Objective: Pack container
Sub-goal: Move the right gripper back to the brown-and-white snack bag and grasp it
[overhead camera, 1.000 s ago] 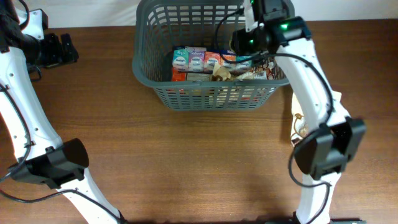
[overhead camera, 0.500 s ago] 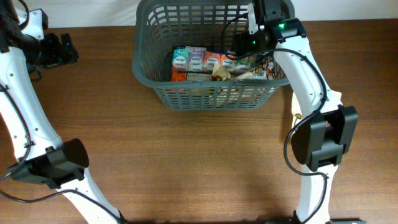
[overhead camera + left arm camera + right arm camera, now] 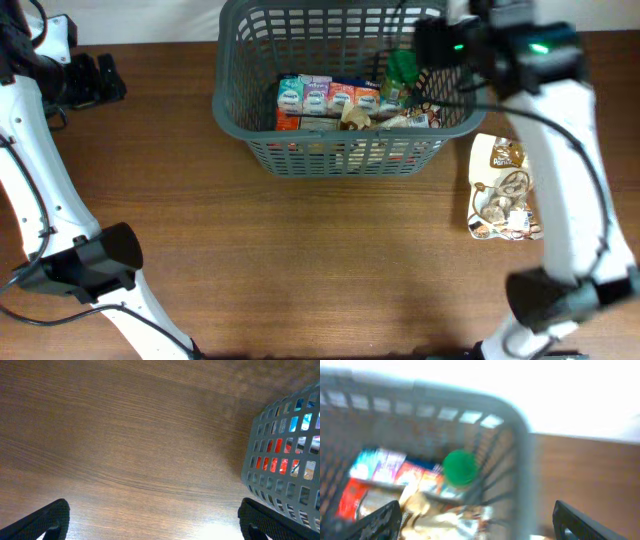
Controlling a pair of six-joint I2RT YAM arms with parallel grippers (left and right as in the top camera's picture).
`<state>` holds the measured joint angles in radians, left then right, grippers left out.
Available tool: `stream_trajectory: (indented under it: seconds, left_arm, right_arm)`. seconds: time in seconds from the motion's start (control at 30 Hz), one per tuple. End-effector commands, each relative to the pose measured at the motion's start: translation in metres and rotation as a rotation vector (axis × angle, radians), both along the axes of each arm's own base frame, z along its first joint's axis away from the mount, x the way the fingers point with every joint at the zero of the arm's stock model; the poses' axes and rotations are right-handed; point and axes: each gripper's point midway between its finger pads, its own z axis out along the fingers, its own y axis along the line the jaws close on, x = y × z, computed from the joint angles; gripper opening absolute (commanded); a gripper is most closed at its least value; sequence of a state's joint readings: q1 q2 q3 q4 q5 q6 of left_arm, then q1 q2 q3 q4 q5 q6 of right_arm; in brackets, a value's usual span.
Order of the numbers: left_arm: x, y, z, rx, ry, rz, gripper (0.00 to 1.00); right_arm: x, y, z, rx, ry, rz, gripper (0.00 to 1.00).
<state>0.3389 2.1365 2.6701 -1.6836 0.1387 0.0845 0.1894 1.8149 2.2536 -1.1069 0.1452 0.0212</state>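
Just now the right gripper (image 3: 475, 524) let go: a second ago it was down inside the container's right end with the jaws half closed, now the jaws stand wide with nothing between them and the arm has pulled up above the container's back right corner. Below it, a green-capped item (image 3: 400, 68) sits inside the container (image 3: 330, 155) against its right wall, next to the row of small cartons (image 3: 320, 97) and crumpled wrappers; it was hidden under the gripper before, so I read that as the piece just dropped in. With the arm out of the way, a printed snack pouch (image 3: 503, 187) shows flat on the worktop (image 3: 300, 260), just right of the container and outside it. Looks like the only grocery left out, so probably the next pick. Left gripper (image 3: 155, 527) hasn't moved: parked well left of the container, jaws fully apart, empty. Container itself sits at the back centre of the worktop, unmoved.
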Motion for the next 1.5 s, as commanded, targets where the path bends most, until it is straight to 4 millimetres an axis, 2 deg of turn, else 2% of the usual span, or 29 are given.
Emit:
stream_trajectory:
  seconds: [0.0,0.1,0.2,0.27,0.3,0.37,0.4,0.5,0.57,0.6,0.73,0.83,0.93,1.2,1.3,1.47]
  left_arm:
    - [0.000,0.002,-0.005,-0.007,0.015,0.016,0.99]
    - [0.000,0.002,-0.005,-0.007,0.015,0.016,0.99]
    - [0.000,0.002,-0.005,-0.007,0.015,0.015,0.99]
    - [0.000,0.002,-0.005,-0.007,0.015,0.016,0.99]
    - [0.000,0.002,-0.005,-0.007,0.015,0.016,0.99]
    - [0.000,0.002,-0.005,-0.007,0.015,0.016,0.99]
    - [0.000,0.002,-0.005,-0.007,0.015,0.016,0.99]
    - [0.000,0.002,-0.005,-0.007,0.015,0.016,0.99]
    - [0.000,0.002,-0.005,-0.007,0.015,0.016,0.99]
    - [0.000,0.002,-0.005,-0.007,0.015,0.016,0.99]
    - [0.000,0.002,-0.005,-0.007,0.015,0.016,0.99]
    - [0.000,0.002,-0.005,-0.007,0.015,0.016,0.99]
    - [0.000,0.002,-0.005,-0.007,0.015,0.016,0.99]
    - [0.000,0.002,-0.005,-0.007,0.015,0.016,0.99]
    - [0.000,0.002,-0.005,-0.007,0.015,0.016,0.99]
    - [0.000,0.002,-0.005,-0.007,0.015,0.016,0.99]
  right_arm:
    - [-0.044,-0.062,0.073,-0.059,-0.172,-0.202,0.89]
    - [-0.073,-0.105,0.095,-0.058,-0.216,-0.318,0.89]
    - [-0.089,-0.160,0.091,0.000,-0.208,-0.506,0.90]
    - [-0.090,-0.202,0.067,0.082,-0.168,-0.652,0.93]
    - [-0.088,-0.213,0.054,0.111,-0.137,-0.675,0.95]
    - [-0.079,-0.232,0.002,0.204,-0.010,-0.670,0.95]
    - [-0.075,-0.236,-0.020,0.246,0.045,-0.657,0.95]
    - [-0.065,-0.242,-0.100,0.351,0.228,-0.643,0.94]
    - [-0.066,-0.242,-0.150,0.377,0.354,-0.650,0.92]
    - [-0.069,-0.239,-0.182,0.376,0.447,-0.634,0.91]
    - [-0.075,-0.220,-0.241,0.366,0.638,-0.573,0.91]
    - [-0.075,-0.210,-0.267,0.331,0.719,-0.502,0.91]
    - [-0.085,-0.211,-0.292,0.279,0.800,-0.485,0.91]
    - [-0.118,-0.198,-0.335,0.270,0.929,-0.432,0.91]
    - [-0.124,-0.196,-0.348,0.271,0.940,-0.427,0.92]
    - [-0.126,-0.180,-0.369,0.326,0.929,-0.361,0.92]
